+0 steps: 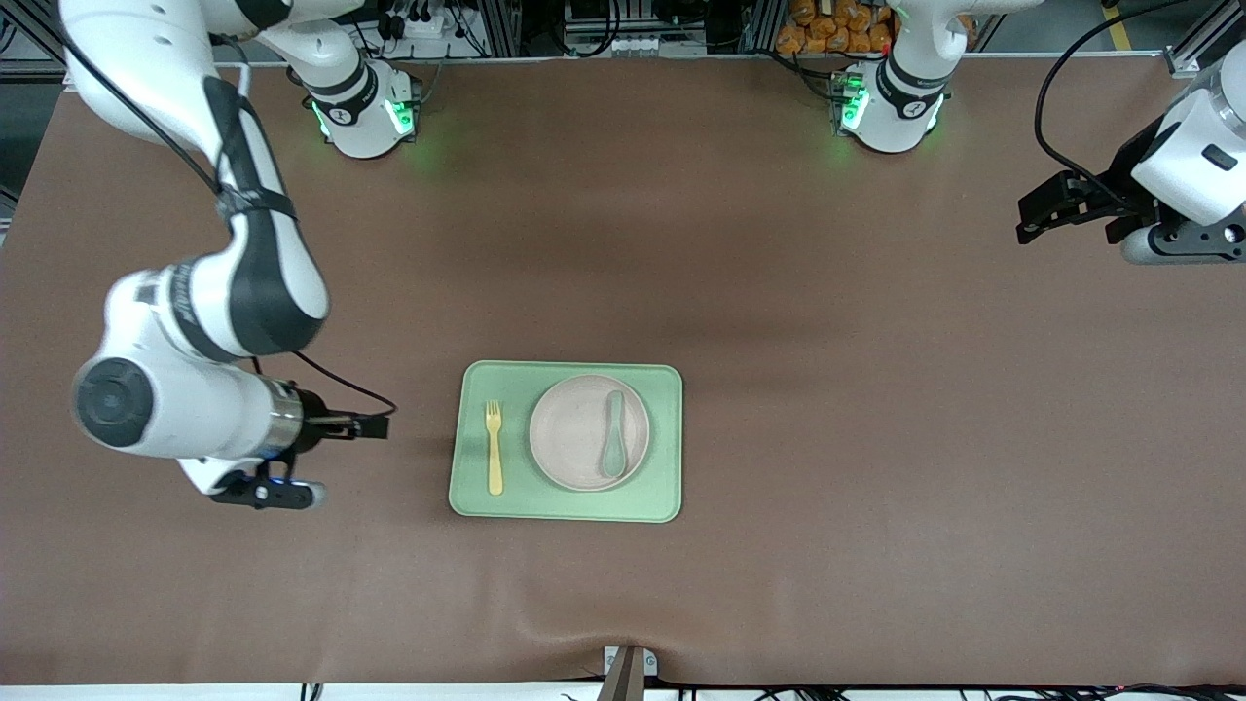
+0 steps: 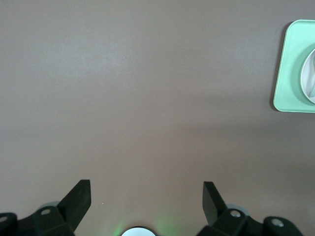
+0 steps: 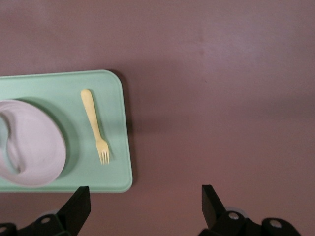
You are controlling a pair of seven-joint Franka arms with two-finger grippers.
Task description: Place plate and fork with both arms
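Note:
The pale round plate lies on the light-green tray mid-table, and a grey-green spoon rests on it. The yellow fork lies on the tray beside the plate, toward the right arm's end. My right gripper hangs open and empty over bare table just off that end of the tray. Its wrist view shows the fork, the plate and the tray ahead of the open right gripper. My left gripper is open and empty over the table's left-arm end, well away from the tray.
The left wrist view shows the open left gripper over brown tabletop, with a corner of the tray and an edge of the plate at the side. Both arm bases stand along the table's edge farthest from the front camera.

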